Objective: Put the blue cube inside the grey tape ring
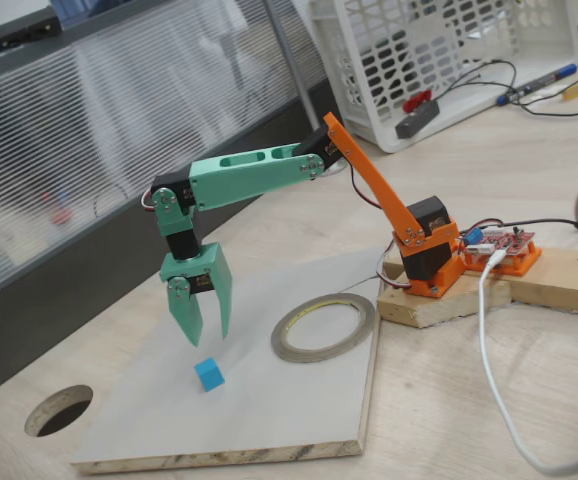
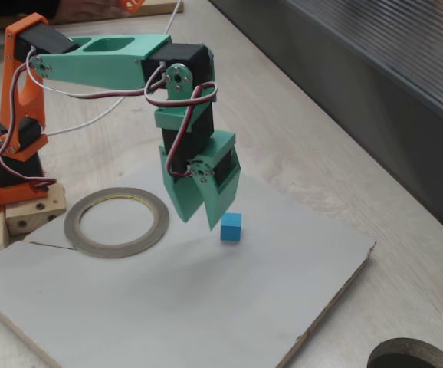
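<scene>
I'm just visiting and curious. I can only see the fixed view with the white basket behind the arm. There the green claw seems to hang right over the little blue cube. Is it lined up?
Observer: Not quite. In the other fixed view the blue cube sits right of the open gripper, not between its fingertips.
Operator: And where is the ring from there?
Observer: The grey tape ring lies flat on the board, left of the gripper, so the gripper hangs between ring and cube.
</scene>
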{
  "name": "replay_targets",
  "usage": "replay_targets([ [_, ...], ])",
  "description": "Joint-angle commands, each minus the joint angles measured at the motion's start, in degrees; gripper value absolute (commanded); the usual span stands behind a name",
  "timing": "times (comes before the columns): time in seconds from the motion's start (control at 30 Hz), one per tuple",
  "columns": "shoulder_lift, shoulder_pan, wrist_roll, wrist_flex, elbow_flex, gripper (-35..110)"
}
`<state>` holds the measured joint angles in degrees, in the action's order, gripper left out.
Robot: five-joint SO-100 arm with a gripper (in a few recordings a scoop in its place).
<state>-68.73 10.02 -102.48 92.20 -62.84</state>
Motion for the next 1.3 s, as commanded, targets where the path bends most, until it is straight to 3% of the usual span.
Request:
replay_targets([
  [0.0, -0.53, 0.62, -0.62, 6.42, 1.76, 57],
  [0.13, -0.44, 0.62, -1.05, 8.79, 1.76, 75],
  [0.27, -0.44, 0.62, -0.7, 8.26, 1.85, 83],
  [1.27, 14.77, 5.62, -0.53, 8.44, 12.13, 83],
])
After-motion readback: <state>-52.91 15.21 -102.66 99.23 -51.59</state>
